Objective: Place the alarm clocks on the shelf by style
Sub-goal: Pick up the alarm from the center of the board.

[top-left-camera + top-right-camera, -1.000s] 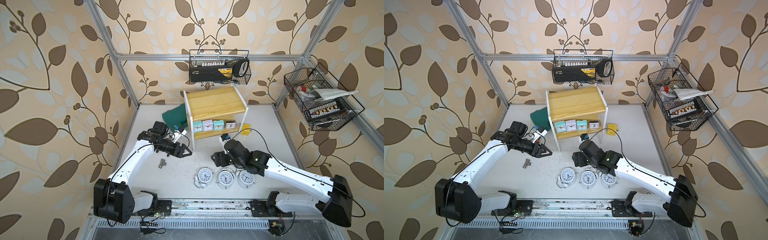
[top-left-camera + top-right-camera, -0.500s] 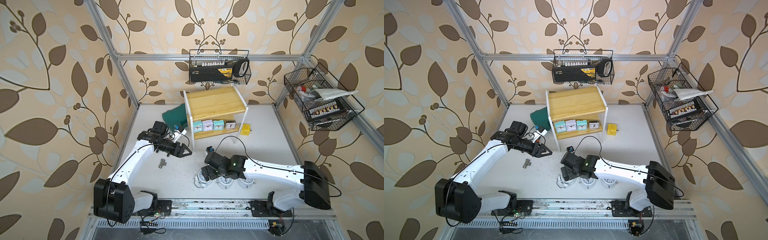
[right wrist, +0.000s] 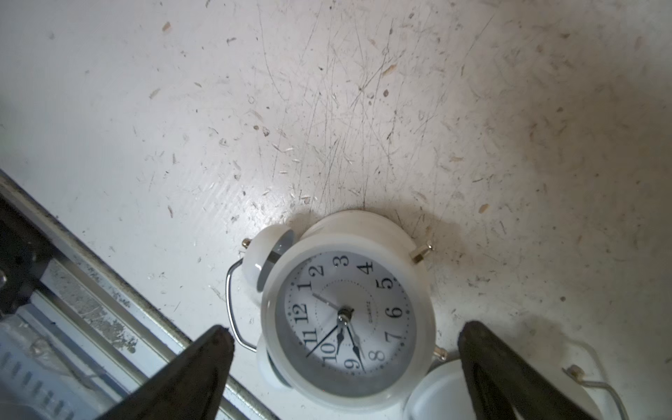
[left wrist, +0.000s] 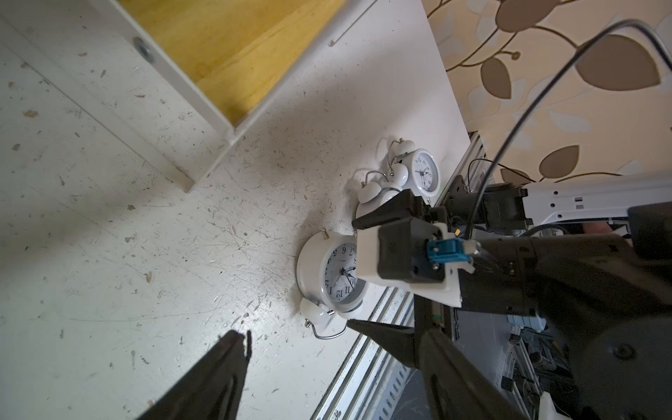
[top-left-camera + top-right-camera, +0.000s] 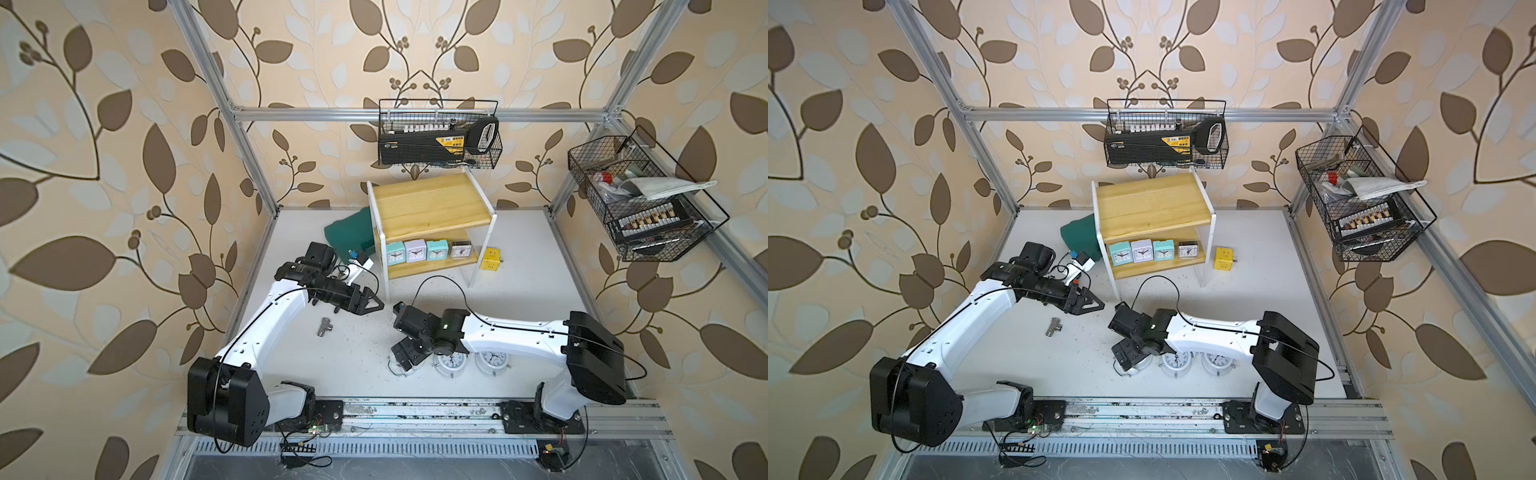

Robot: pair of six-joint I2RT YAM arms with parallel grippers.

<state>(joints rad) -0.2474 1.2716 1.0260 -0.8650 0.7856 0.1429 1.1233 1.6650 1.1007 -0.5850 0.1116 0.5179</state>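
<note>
1. Right gripper [image 3: 343, 331] hangs over the round white clock [image 3: 345, 316] at the 9 o'clock end of the row. Its jaws are spread wide, with one finger [image 3: 196, 367] on each side of the case. I see a gap at both sides, so nothing is clamped.
2. I find the row of three round clocks at 6 o'clock on the table [image 5: 540, 291], close to the front rail. The middle clock [image 5: 451, 360] and the end clock [image 5: 492, 359] lie at 3 o'clock of the straddled one, dials showing upward.
3. I see the left gripper [image 5: 376, 304] at about 9 o'clock from the table's centre, just off the shelf's near leg. Its jaws are apart and hold nothing. Both fingers show in the left wrist view.
4. The shelf [image 5: 428, 203] stands at 12 o'clock on the table. Four square clocks sit side by side on its lower board. From 9 to 3 o'clock they are a teal clock [image 5: 395, 253], a lilac clock [image 5: 415, 250], a second teal clock [image 5: 437, 250] and a white clock with dark trim [image 5: 460, 249].
5. A yellow cube [image 5: 490, 259] sits on the table at 3 o'clock of the lower board. A green case [image 5: 349, 235] lies at 9 o'clock of the shelf. A small metal fitting [image 5: 325, 327] lies at 7 o'clock of the left gripper.
</note>
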